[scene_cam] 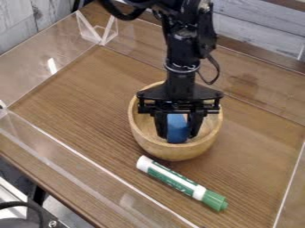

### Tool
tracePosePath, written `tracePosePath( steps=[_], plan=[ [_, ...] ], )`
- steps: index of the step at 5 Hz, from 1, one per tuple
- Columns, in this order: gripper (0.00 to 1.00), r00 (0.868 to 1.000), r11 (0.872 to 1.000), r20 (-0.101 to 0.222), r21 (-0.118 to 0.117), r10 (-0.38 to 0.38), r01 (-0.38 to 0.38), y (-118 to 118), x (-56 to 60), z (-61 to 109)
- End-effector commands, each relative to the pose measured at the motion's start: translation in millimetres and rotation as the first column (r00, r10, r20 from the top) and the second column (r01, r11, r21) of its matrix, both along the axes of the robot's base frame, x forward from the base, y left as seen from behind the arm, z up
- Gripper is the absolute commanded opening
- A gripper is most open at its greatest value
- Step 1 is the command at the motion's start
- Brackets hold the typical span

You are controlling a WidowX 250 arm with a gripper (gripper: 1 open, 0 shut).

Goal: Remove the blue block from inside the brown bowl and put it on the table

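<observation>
The brown bowl (160, 145) sits on the table (84, 98) near its front middle. Inside the bowl stands the blue block (177, 126), upright between the fingers. My gripper (177, 118) reaches straight down into the bowl from above and is shut on the block. The block's lower end is still within the bowl's rim; whether it touches the bowl's bottom I cannot tell.
A white-and-green marker (181, 183) lies on the table just in front of the bowl, angled toward the right. Clear acrylic walls (48, 67) ring the tabletop. A clear stand (100, 32) sits at the back left.
</observation>
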State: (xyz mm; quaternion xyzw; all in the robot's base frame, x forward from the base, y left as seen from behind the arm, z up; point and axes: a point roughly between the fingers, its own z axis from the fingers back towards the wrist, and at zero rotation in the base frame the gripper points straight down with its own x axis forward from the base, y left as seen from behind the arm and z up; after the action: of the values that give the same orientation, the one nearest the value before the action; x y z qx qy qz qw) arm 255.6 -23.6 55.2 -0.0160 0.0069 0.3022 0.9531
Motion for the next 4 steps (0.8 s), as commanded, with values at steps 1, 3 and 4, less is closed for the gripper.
tracePosePath(
  steps=[1, 3, 4],
  plan=[
    [0.0, 0.998, 1.0, 0.055, -0.001, 0.001, -0.001, 3.7, 6.2, 17.0],
    [0.0, 0.998, 1.0, 0.055, -0.002, -0.017, 0.017, 4.3, 6.5, 19.0],
    [0.0, 0.998, 1.0, 0.056, -0.004, -0.026, 0.026, 4.6, 6.9, 20.2]
  ],
)
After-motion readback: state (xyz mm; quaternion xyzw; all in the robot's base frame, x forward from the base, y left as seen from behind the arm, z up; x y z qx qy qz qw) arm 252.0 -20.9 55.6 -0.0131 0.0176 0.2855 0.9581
